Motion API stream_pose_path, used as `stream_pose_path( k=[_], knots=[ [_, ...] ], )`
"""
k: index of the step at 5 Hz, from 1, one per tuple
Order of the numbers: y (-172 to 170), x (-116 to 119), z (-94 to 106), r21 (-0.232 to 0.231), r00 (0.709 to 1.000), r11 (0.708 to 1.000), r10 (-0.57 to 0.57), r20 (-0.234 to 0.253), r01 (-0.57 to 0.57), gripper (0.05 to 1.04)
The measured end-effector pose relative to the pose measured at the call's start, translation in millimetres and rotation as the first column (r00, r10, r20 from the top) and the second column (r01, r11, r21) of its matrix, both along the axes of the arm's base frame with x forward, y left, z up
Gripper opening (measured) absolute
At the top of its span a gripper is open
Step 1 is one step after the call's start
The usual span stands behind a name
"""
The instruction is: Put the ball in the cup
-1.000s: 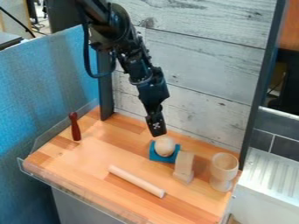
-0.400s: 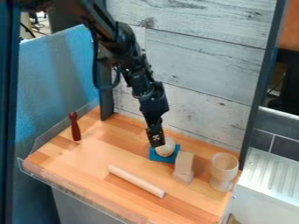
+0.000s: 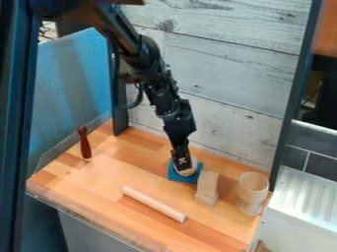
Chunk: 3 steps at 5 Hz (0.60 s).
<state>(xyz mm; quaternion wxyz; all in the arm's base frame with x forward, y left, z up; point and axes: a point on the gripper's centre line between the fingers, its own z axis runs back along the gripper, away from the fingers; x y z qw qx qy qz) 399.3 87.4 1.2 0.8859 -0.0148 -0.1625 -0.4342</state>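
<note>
On the light-brown wooden tabletop, the black two-finger gripper hangs toward the back edge, whether spread or closed I cannot tell, and the pale wooden goblet-shaped cup stands upright near the back right corner. Getting the grasp right looks like the step in hand: keep clear of the upright tan wooden block, and avoid pushing down on the flat blue square holder. Centre on the round pale wooden ball seated there near the back edge, squeeze evenly about its middle, then lift straight up.
</note>
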Motion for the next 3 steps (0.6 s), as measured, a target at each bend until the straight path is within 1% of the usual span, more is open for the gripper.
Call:
stream_pose_path(
  k=[1,2,3],
  knots=[
    [-3.4,6.2,-9.0,-0.004,1.0,1.0,0.012,-0.006,-0.012,1.001],
    [-4.0,6.2,-17.6,-0.006,1.0,1.0,0.026,-0.018,-0.026,0.964],
    [-3.9,10.6,-16.3,-0.035,0.999,0.998,0.051,0.004,-0.051,0.775]
  ],
)
